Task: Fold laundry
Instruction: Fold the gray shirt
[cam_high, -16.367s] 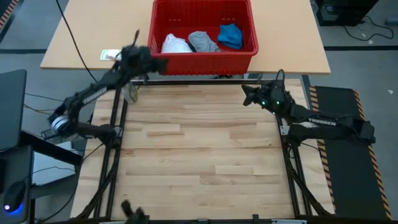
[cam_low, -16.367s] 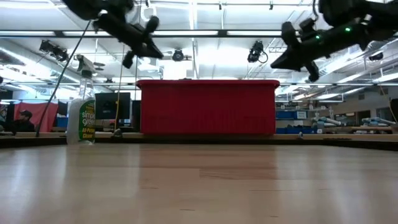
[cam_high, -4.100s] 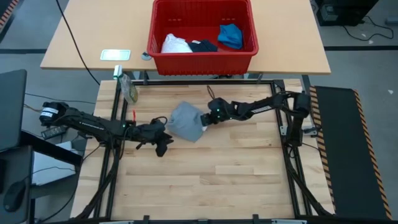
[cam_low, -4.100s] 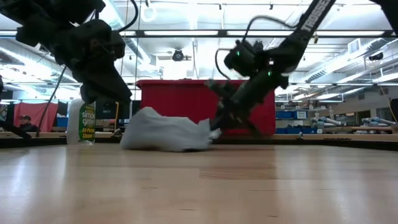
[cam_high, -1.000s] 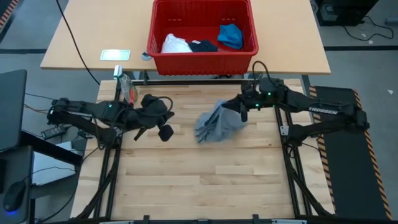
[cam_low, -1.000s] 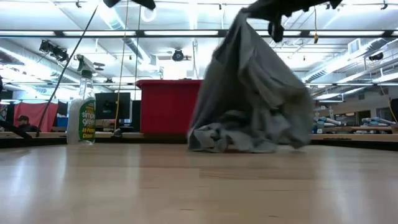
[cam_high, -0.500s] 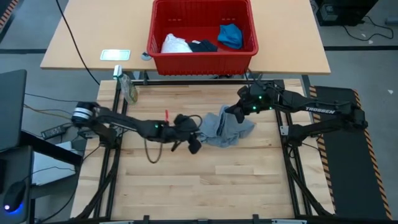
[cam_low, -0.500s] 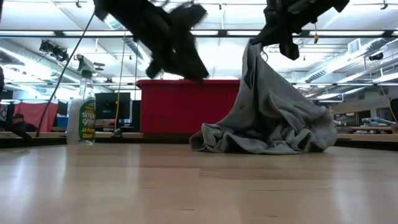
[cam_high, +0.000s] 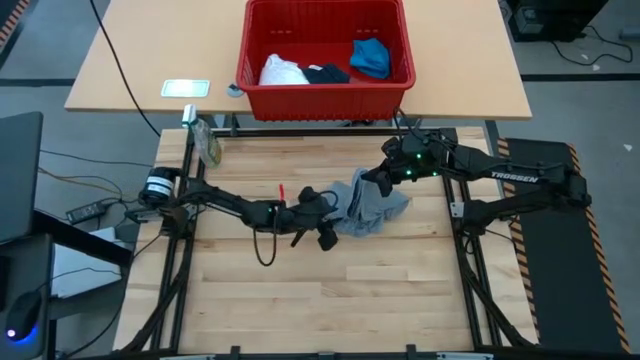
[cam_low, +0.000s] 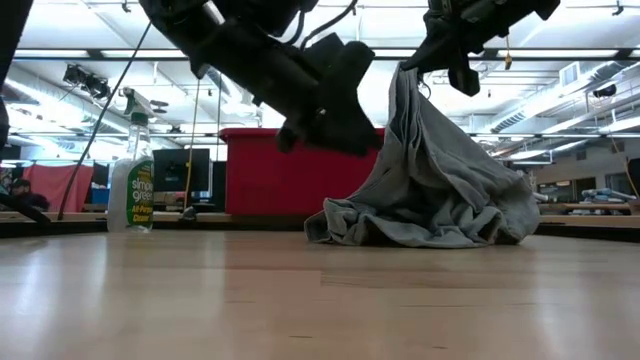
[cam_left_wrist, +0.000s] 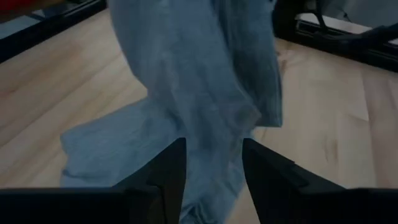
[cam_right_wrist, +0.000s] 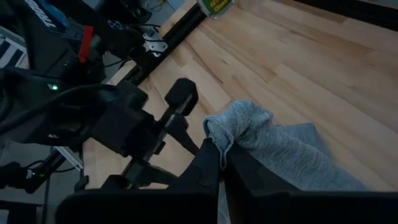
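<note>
**Right arm holds T-shirt up, left arm reaching in**

We see the left arm stretched low and nearly flat across the table (cam_high: 300, 300) from its left edge, left gripper (cam_high: 322, 215) just beside the T-shirt (cam_high: 368, 205). In the left wrist view its fingers (cam_left_wrist: 166, 168) stand apart with grey cloth (cam_left_wrist: 205, 81) showing in the gap; we can't tell if they touch it.

Right arm comes in from the right, elbow bent, right gripper (cam_high: 384, 176) raised above the table. Its fingers (cam_right_wrist: 208, 163) are pinched together on a bunched edge of the T-shirt (cam_right_wrist: 239, 124).

T-shirt sits right of table centre. Low view: it hangs as a steep drape from the right gripper (cam_low: 425, 60), long axis near vertical, lower part (cam_low: 420, 215) crumpled on the wood. High view flattens this to a small heap.

The low view shows the spray bottle (cam_low: 131, 180) upright at far left. Only the high view shows inside the basket (cam_high: 325, 95) on the far table: white cloth (cam_high: 282, 71), navy piece (cam_high: 326, 73), blue piece (cam_high: 371, 56).
</note>
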